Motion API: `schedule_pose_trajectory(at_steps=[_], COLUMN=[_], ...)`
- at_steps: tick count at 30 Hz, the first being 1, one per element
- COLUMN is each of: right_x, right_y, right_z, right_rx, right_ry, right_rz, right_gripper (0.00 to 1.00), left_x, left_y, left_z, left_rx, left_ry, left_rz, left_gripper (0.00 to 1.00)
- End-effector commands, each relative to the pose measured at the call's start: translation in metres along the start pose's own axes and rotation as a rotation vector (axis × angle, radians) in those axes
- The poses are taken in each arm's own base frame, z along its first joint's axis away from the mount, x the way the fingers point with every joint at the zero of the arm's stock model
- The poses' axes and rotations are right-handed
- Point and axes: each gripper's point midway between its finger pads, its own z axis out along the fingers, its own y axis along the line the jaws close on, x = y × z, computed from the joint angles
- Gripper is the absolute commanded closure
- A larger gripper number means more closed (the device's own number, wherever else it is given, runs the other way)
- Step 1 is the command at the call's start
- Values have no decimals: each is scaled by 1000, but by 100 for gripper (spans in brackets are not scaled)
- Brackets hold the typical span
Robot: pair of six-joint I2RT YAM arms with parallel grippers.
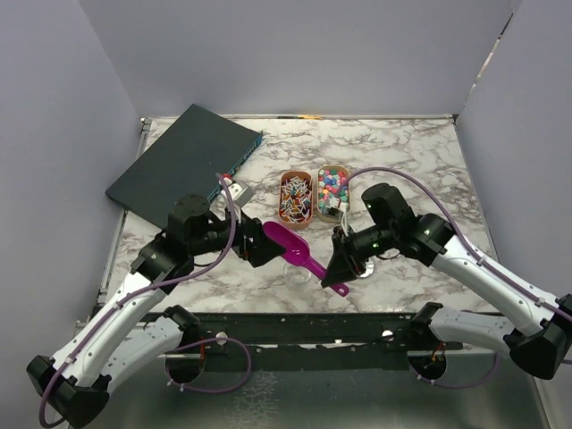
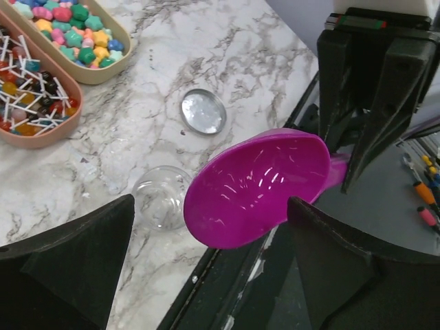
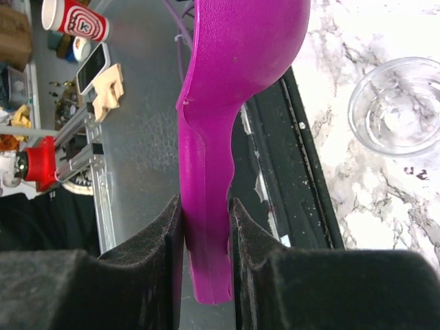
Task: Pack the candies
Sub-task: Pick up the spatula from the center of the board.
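Note:
The candies lie in two oval trays at mid-table: stick-and-wrapper pieces (image 1: 295, 197) (image 2: 31, 96) in the left tray, bright stars and other moulded pieces in the right one. My right gripper (image 1: 340, 265) (image 3: 206, 227) is shut on the handle of a magenta scoop (image 1: 295, 248) (image 3: 234, 62), which hangs empty above the table's front. My left gripper (image 1: 256, 245) (image 2: 213, 265) is open, its fingers (image 2: 69, 268) on either side of the scoop's bowl (image 2: 261, 185) without touching it. A small clear jar (image 2: 161, 196) (image 3: 399, 106) stands empty under the scoop.
A round metal lid (image 2: 203, 111) lies on the marble to the right of the jar. At the back left a dark flat box (image 1: 183, 165) leans across the table corner. The black front rail (image 1: 295, 326) runs just below the scoop. Walls close in three sides.

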Motion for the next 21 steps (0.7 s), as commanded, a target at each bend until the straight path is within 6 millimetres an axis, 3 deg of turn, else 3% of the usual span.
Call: schedule_pose_trajectory(at_steps=[1, 13, 18, 21], right_x=[12, 32, 33, 33], right_y=[24, 39, 39, 38], right_z=[-6, -4, -6, -6], right_rx=[-76, -82, -72, -64], right_ry=[22, 104, 97, 98], right_rz=[-11, -11, -17, -15], right_gripper=[98, 98, 98, 98], left_x=[3, -1, 1, 3], left_y=[-27, -55, -59, -64], left_z=[-12, -23, -25, -28], left_rx=[115, 242, 264, 288], left_ry=[11, 28, 35, 40], left_rz=[-9, -11, -11, -10], left_gripper=[9, 32, 53, 60])
